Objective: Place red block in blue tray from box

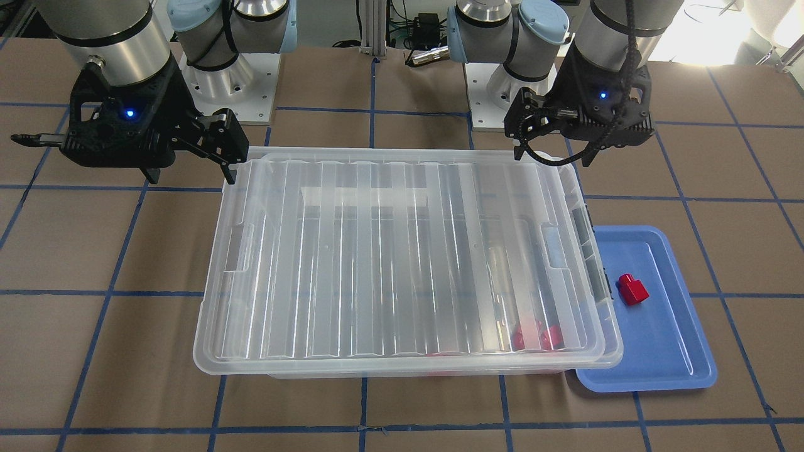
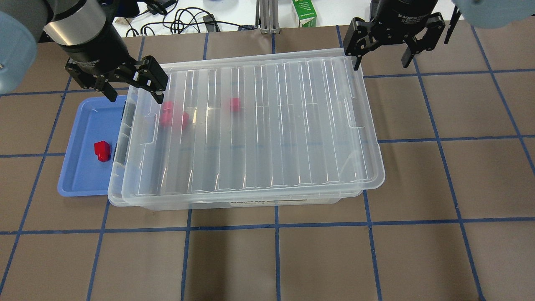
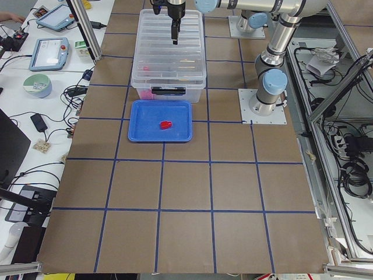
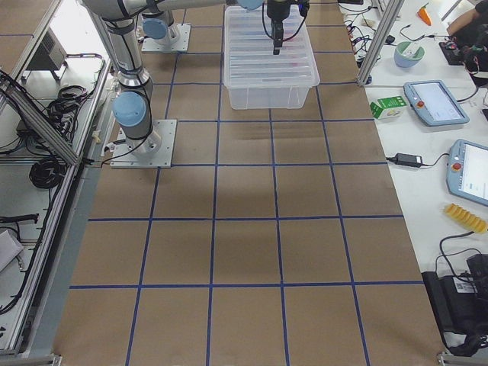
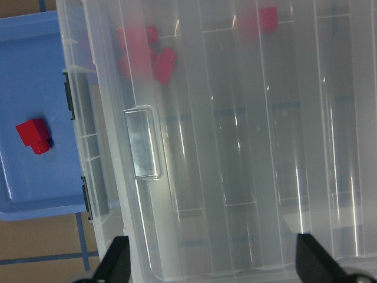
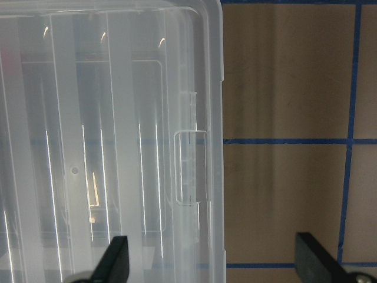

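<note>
Nearest the robot, the brown table [image 2: 267,259] with its blue tape grid is lying bare.

The box [image 2: 250,203] is sitting mid-table, long side running left to right. Its lid [image 2: 267,125] is resting on top but lying askew, shifted toward the robot's right, so the box's left rim is showing past it.

The tray [image 2: 79,175] is sitting at the box's left end. The box's rim is overhanging the tray's edge; whether the 2 are touching, I cannot tell.

The red block [image 2: 102,151] is lying in the tray, alone, on the tray floor near its middle. Nothing is holding it.

Through the lid, more red is showing inside the box: a cluster [image 2: 173,119] near the left end, toward the far side, count unclear through the ribs, and 1 lone block [image 2: 235,104] farther right, apart from the cluster.

The left gripper [image 2: 134,95] is hovering over the box's left end, about midway between the far and near sides, jaws spread wide and holding nothing; its wrist view is showing both fingertips [image 5: 115,262] well apart above the lid.

The right gripper [image 2: 381,62] is hovering over the box's right edge, about midway along it, 1 finger above the lid's edge and the other out over the table, jaws likewise wide and empty.
</note>
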